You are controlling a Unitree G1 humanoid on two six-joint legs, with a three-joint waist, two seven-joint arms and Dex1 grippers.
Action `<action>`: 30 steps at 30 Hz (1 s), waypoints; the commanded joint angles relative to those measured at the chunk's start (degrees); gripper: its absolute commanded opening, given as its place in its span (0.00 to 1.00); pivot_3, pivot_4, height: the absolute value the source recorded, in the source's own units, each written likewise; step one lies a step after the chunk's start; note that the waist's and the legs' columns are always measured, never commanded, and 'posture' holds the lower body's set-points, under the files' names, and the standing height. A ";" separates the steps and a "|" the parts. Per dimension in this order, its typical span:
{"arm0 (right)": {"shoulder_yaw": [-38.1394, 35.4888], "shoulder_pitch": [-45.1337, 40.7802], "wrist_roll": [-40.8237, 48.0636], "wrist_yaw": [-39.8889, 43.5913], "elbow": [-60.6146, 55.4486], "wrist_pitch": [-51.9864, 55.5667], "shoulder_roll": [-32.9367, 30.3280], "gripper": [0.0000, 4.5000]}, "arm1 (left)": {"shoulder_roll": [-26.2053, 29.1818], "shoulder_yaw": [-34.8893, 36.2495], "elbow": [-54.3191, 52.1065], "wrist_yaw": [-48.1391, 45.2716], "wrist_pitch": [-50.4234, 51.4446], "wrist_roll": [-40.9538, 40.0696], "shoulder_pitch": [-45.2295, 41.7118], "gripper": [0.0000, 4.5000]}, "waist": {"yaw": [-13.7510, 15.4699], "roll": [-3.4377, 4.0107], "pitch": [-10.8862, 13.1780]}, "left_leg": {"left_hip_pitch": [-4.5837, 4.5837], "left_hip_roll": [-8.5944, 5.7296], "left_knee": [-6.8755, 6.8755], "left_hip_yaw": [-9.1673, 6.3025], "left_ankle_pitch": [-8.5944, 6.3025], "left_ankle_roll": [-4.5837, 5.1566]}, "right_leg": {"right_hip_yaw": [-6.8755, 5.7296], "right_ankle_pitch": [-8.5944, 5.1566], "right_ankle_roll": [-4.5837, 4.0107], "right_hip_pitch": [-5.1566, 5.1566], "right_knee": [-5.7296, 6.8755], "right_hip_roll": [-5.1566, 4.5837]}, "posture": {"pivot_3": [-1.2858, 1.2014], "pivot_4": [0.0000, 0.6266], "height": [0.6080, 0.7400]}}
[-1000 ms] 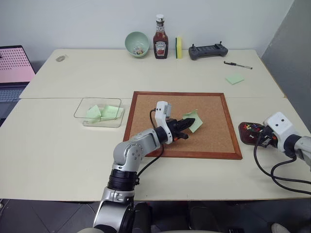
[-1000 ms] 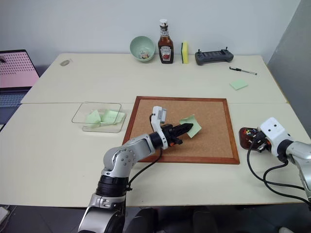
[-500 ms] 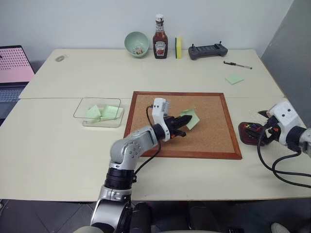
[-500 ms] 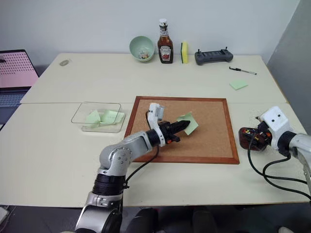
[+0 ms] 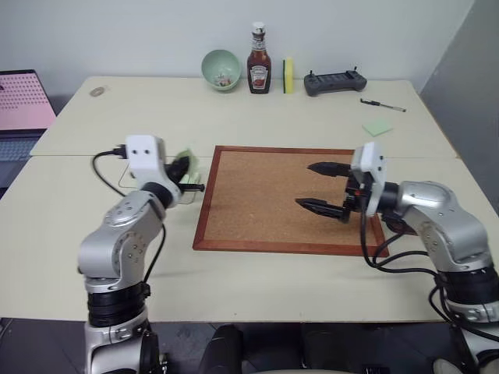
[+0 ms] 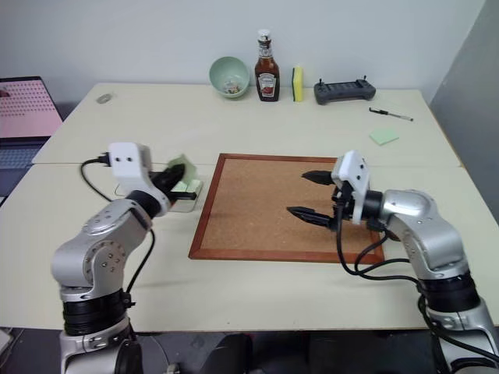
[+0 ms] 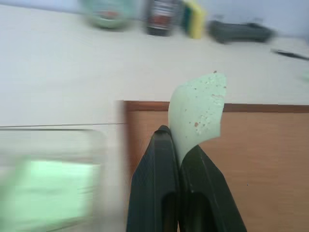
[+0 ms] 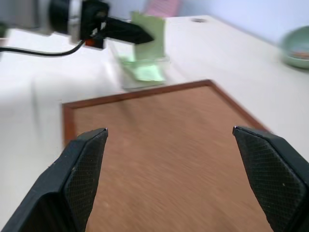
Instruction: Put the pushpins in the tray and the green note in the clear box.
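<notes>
1. My left jaws [image 7: 179, 153] are clamped on the green note [image 7: 197, 112], pinched at its lower end.
2. The note stands upright from the jaws, long axis rising, its free end curling over to one side.
3. It is a thin, pale green paper slip with small dark specks on its face.
4. I hold it above the table [image 5: 257, 117], at the near edge of the clear box [image 5: 127, 174], just beside the cork board [image 5: 265, 195].
5. My right jaws [image 5: 320, 188] are wide apart and empty, over the board.
</notes>
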 commanded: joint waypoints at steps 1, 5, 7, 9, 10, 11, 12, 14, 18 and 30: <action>3.54 -3.60 -2.56 1.90 1.96 -3.77 2.50 0.98 | 1.96 1.92 2.25 1.20 -3.63 3.37 -1.18 0.00 | 0.28 -0.02 0.00 | -0.04 -0.03 0.02 -0.03 0.00 0.00 | -0.03 0.00 0.00 0.01 -0.02 -0.04 | 0.52 0.24 1.00; 5.29 -4.56 -3.88 2.36 2.87 -4.72 3.94 0.98 | 2.23 2.11 5.47 2.39 -5.58 5.94 -2.00 0.00 | 0.33 -0.03 0.01 | -0.10 -0.04 0.02 -0.11 0.00 -0.01 | -0.11 0.01 -0.01 -0.02 -0.06 -0.04 | 0.52 0.24 1.00; 5.38 -4.56 -4.05 2.47 2.77 -4.68 4.16 0.98 | 2.23 1.94 6.12 2.66 -6.10 6.83 -1.82 0.00 | 0.13 -0.03 0.01 | -0.12 -0.02 0.00 -0.10 0.00 -0.01 | -0.11 0.01 -0.01 -0.09 -0.02 -0.03 | 0.52 0.24 1.00; 5.32 -4.47 -4.24 2.53 2.55 -4.43 4.34 0.98 | 2.01 1.66 6.65 2.98 -6.40 7.77 -1.64 0.08 | 0.03 -0.03 0.01 | -0.14 0.00 -0.01 -0.07 0.00 -0.01 | -0.08 0.01 -0.02 -0.19 0.05 -0.03 | 0.52 0.24 1.00; 5.27 -4.41 -4.28 2.51 2.43 -4.30 4.39 0.98 | 1.92 1.54 6.80 2.97 -6.66 8.11 -1.62 0.12 | 0.01 -0.03 0.01 | -0.14 0.01 -0.01 -0.07 0.00 -0.01 | -0.08 0.01 -0.02 -0.20 0.06 -0.02 | 0.52 0.24 1.00; 5.22 -4.35 -4.30 2.47 2.32 -4.16 4.41 0.98 | 1.78 1.47 6.91 2.95 -6.85 8.39 -1.66 0.17 | 0.00 -0.03 0.01 | -0.14 0.01 -0.01 -0.06 0.00 -0.01 | -0.08 0.01 -0.02 -0.20 0.06 -0.02 | 0.52 0.24 1.00; 5.18 -4.23 -4.33 2.32 2.14 -4.01 4.41 0.98 | 1.71 1.34 6.97 2.83 -6.98 8.56 -1.73 0.21 | -0.02 -0.03 0.01 | -0.14 0.01 -0.01 -0.06 0.00 -0.01 | -0.07 0.01 -0.02 -0.20 0.06 -0.02 | 0.52 0.24 1.00; 5.09 -4.04 -4.36 2.16 1.91 -3.82 4.33 0.98 | 1.59 1.01 7.03 2.71 -7.22 9.02 -1.93 0.31 | -0.05 -0.03 0.01 | -0.14 0.01 -0.01 -0.04 0.00 -0.01 | -0.06 0.01 -0.02 -0.21 0.07 -0.01 | 0.52 0.24 1.00; 4.94 -3.85 -4.44 1.96 1.73 -3.73 4.20 0.98 | 1.34 0.68 7.09 2.79 -7.30 9.54 -2.27 0.47 | -0.06 -0.03 0.01 | -0.14 0.01 0.00 -0.04 0.00 -0.01 | -0.06 0.01 -0.02 -0.21 0.08 -0.02 | 0.52 0.24 1.00; -2.41 1.89 -3.85 -4.12 -0.90 -2.51 2.39 0.98 | 0.73 -8.11 -0.10 -8.32 -11.52 6.96 -1.17 0.70 | 0.13 -0.03 0.01 | -0.20 -0.02 0.00 -0.04 0.00 -0.01 | -0.06 0.02 -0.03 -0.21 0.07 -0.03 | 0.52 0.24 1.00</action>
